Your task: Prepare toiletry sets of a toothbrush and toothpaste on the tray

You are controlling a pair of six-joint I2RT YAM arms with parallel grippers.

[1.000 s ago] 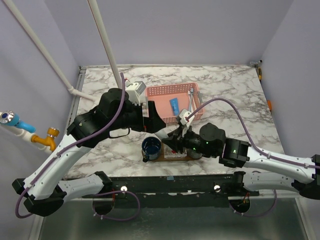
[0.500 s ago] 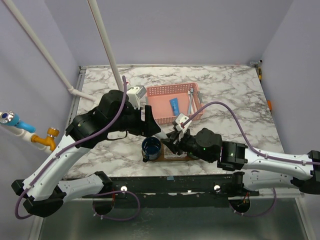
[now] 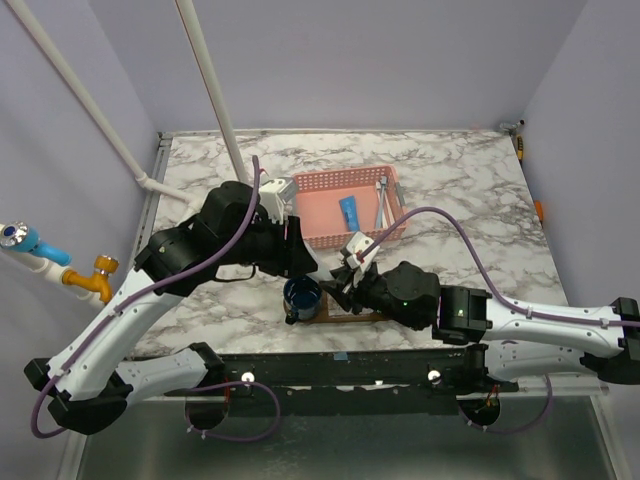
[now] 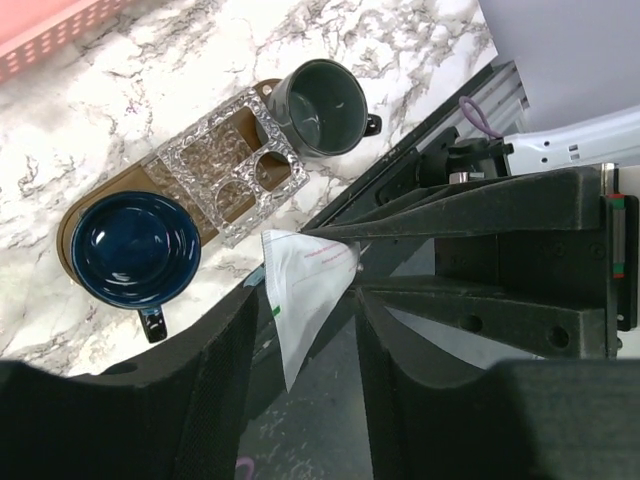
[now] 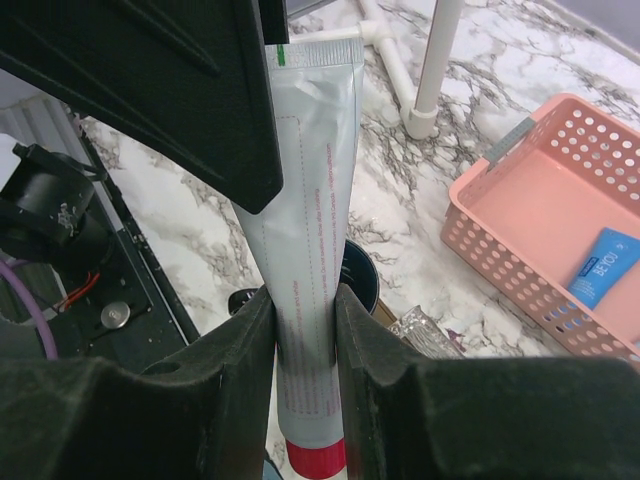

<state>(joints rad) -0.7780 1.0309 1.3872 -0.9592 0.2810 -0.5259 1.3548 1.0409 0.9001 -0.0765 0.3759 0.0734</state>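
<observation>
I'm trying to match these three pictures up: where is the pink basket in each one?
Top view: basket mid-table, just beyond the arms.
Left wrist: only the basket's pink edge, top left corner.
Right wrist: basket at right, a blue tube inside.
Shared landmark: the marble table.

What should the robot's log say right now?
right hand: holding toothpaste tube | left hand: around its flat end, grip unclear
</observation>
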